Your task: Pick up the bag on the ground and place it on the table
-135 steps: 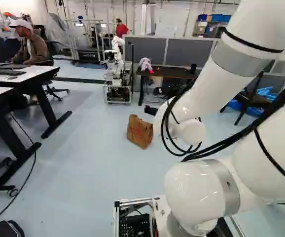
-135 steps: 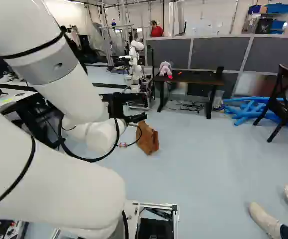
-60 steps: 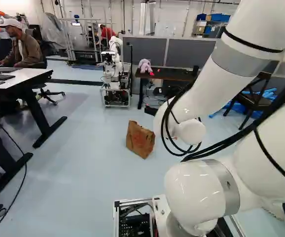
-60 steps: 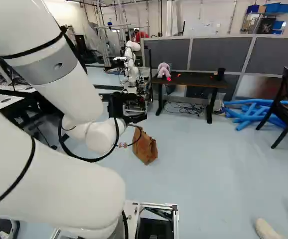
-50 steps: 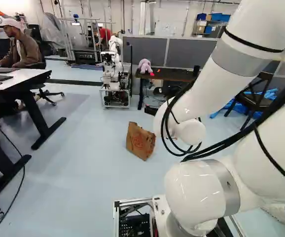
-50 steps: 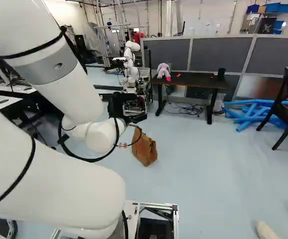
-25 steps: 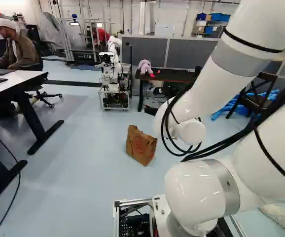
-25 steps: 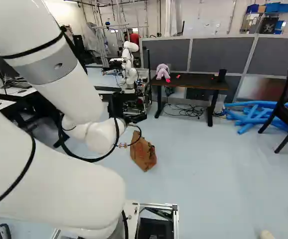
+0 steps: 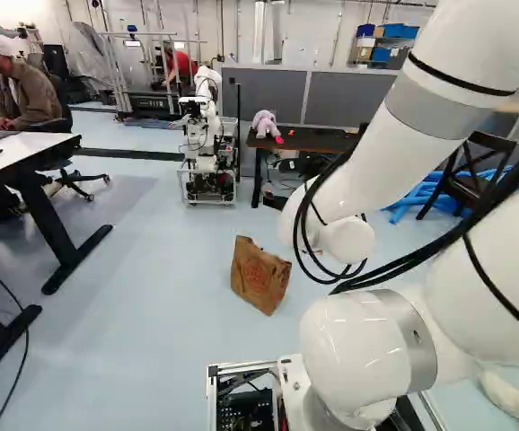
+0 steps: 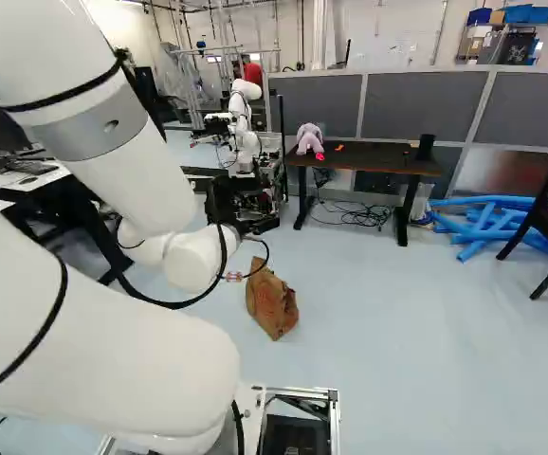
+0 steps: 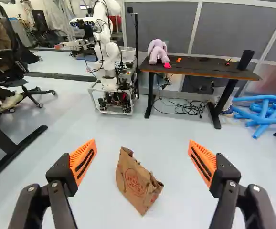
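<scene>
1 paper bag (image 11: 137,182) on flr (image 11: 176,133), 1 dk tbl (image 11: 205,67) beyond.

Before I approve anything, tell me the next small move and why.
Probably ease the open jaws ahead and down toward the bag: it sits ungripped on the floor, ahead of them and, in the wrist view, between their two sides.

Has a glossy white arm (image 9: 372,162) with rounded shells (image 9: 354,346), smooth grey bands (image 9: 430,108), looping black cables (image 9: 502,199) and thin black straps (image 10: 63,284). Ends in black fingers (image 11: 60,174) with silver screws (image 11: 55,184) and slotted, tapering orange pads (image 11: 80,155).
</scene>
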